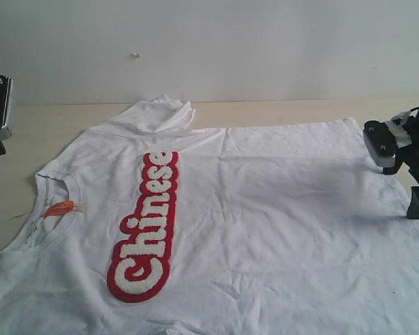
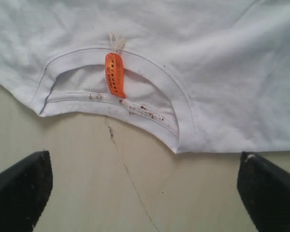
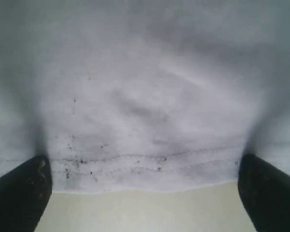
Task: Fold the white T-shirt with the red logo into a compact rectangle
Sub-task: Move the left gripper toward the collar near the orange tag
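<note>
The white T-shirt (image 1: 265,230) lies spread front-up on the pale table (image 1: 279,112), and the red logo (image 1: 148,227) runs as a long strip across its chest. In the exterior view the ribbed collar (image 1: 56,183) sits left of the red logo, with the orange tag (image 1: 59,207) in the neck opening. One sleeve (image 1: 164,112) is bunched up just beyond the logo's far end. The shirt's hem lies well away from the logo on the right.

Only the exterior view shows the logo; neither wrist camera catches it.

The left wrist view gives what the wide shot cannot. The tag lies across the neck opening with its short string loose over the front collar, there are brown specks along the inner neckband, and a thin crack (image 2: 130,179) runs through the bare tabletop. The left gripper (image 2: 145,193) is on the collar side of the logo, its jaws spread wide over bare table just short of the collar, holding nothing.

The right wrist view shows the hem (image 3: 135,162) up close, with its double row of stitching and dark flecks, and a strip of table past the edge. The right gripper (image 3: 145,193) is on the hem side of the logo, its jaws parted wide at the hem's edge. The cloth lies flat between them, ungrasped.
</note>
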Available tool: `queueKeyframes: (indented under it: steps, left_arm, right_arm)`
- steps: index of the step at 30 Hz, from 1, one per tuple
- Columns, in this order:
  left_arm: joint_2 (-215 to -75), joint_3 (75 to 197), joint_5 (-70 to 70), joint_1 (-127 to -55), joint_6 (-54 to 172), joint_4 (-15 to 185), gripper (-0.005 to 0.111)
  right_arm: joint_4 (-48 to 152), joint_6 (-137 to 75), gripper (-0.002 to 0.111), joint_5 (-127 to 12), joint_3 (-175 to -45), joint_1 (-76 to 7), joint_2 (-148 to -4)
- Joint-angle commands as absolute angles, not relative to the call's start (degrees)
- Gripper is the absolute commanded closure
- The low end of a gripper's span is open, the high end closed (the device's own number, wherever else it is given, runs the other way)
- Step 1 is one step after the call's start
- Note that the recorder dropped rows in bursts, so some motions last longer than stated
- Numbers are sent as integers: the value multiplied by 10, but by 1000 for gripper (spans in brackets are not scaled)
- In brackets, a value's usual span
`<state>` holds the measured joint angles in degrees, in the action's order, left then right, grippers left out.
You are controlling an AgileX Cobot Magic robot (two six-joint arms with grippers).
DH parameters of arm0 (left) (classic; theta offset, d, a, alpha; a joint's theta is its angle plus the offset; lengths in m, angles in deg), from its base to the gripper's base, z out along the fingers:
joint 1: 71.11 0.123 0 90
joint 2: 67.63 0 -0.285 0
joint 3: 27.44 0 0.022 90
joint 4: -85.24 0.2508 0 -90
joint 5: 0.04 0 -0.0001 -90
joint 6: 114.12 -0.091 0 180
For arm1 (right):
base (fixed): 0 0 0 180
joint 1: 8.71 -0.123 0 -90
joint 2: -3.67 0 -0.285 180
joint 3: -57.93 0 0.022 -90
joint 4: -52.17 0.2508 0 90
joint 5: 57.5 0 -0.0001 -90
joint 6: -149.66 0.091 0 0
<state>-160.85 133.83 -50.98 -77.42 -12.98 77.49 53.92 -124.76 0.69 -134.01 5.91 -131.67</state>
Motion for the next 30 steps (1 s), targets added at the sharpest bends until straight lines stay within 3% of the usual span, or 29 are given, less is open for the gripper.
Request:
queueKeyframes:
  steps: [1,30]
  left_arm:
    - [-1608,1335,-507,-777,-129,770,3]
    - [-1608,1335,-507,-777,-129,770,3]
  right_arm:
    - [578,-1262,4,4,-1339,60,-1301]
    - [526,-1248,4,-9,-1338,60,-1335]
